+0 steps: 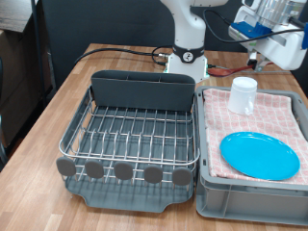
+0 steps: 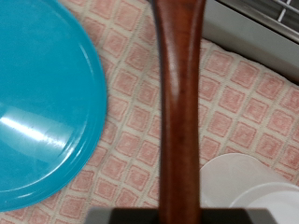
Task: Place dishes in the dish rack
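Observation:
In the wrist view a brown wooden spoon (image 2: 177, 112) runs straight out from my gripper (image 2: 173, 217), which shows only as a dark strip at the frame's edge. The spoon hangs above the pink checked cloth (image 2: 243, 93), between the light-blue plate (image 2: 37, 103) and the white mug (image 2: 257, 191). In the exterior view the plate (image 1: 260, 156) and the mug (image 1: 243, 94) rest on the cloth in the grey crate (image 1: 250, 204). The dish rack (image 1: 130, 130) holds no dishes. The gripper and spoon show at the exterior view's top right.
The rack's tall dark caddy (image 1: 142, 91) stands at its far side and round grey discs (image 1: 123, 172) line its near edge. The robot base (image 1: 188, 53) stands behind the rack. Cables and equipment (image 1: 269, 34) lie at the exterior view's top right.

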Robot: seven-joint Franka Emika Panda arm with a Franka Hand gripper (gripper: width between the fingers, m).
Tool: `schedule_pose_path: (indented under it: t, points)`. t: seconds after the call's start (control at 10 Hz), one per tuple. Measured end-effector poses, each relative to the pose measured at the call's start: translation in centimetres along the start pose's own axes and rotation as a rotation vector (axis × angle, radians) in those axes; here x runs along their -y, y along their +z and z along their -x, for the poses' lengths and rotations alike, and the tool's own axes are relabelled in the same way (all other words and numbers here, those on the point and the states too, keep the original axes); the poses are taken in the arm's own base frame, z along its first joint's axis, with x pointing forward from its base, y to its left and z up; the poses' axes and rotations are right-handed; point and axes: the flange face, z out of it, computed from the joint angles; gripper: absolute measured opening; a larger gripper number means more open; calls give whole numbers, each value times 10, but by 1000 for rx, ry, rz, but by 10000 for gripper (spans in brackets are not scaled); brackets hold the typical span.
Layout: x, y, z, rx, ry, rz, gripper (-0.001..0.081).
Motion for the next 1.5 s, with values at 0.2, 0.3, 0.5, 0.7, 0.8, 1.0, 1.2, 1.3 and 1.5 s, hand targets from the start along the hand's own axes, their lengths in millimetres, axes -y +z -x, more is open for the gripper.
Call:
schedule_pose_path:
  t: [0.2, 0.3, 0.5, 0.7, 0.8, 1.0, 1.2, 1.3, 1.5]
  points:
    - [-7, 4, -26, 27, 40, 18, 87]
    - [-12, 4, -35, 45, 44, 9, 87]
    - [-12, 6, -36, 38, 64, 23, 87]
    - [-13, 13, -54, 33, 136, 47, 87]
    - [-15, 16, -66, 32, 162, 52, 87]
    - [-20, 20, -89, 43, 198, 52, 87]
    - [-26, 25, -112, 54, 215, 59, 87]
    - [-30, 27, -122, 60, 224, 64, 87]
    - [-38, 31, -140, 71, 242, 72, 87]
